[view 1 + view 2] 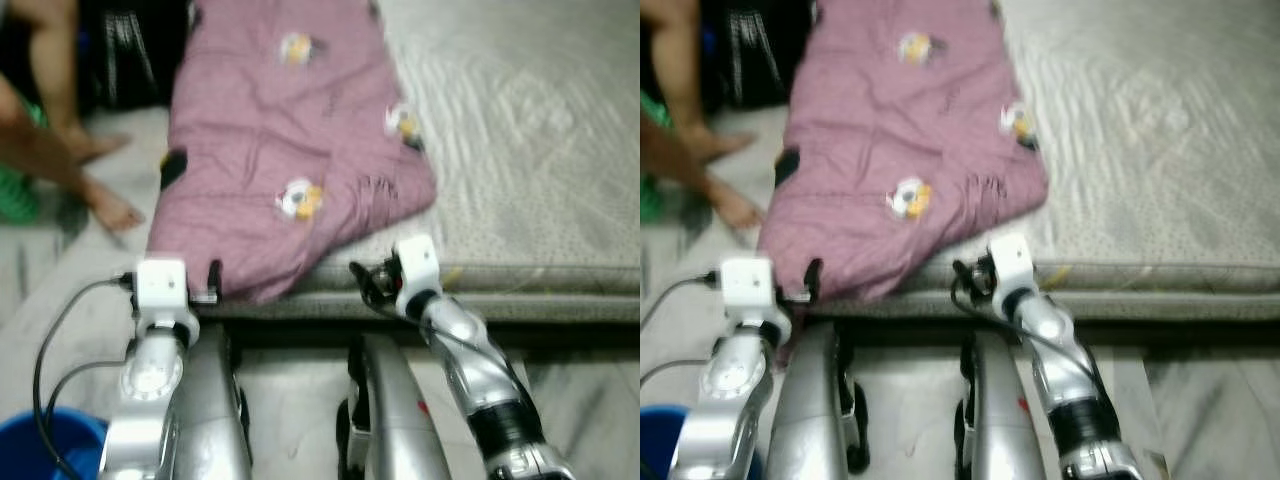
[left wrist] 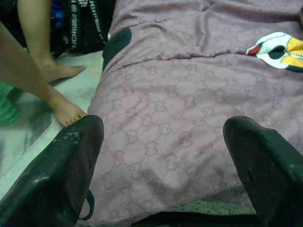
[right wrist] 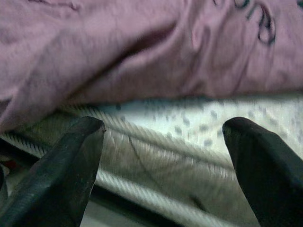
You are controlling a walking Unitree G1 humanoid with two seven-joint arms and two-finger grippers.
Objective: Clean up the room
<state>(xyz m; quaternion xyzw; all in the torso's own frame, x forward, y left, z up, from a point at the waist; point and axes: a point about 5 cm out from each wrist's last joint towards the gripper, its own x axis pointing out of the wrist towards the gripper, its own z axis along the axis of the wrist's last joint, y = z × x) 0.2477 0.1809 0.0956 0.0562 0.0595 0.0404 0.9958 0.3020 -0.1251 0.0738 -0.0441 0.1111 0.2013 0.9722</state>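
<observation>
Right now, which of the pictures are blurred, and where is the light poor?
Both eye views are softly blurred: the cartoon prints on the pink blanket are smeared. The left wrist view is sharper, showing the blanket's woven pattern between the open left gripper. The right wrist view is dim and streaked along the mattress edge, its right gripper dark.

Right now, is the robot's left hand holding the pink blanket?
No, the left hand is open, its fingers spread apart just in front of the blanket.

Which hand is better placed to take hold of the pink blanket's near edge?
Probably the left hand: open, right at the pink blanket where it overhangs the mattress. The right hand, also open, faces the mattress edge just below it.
</observation>
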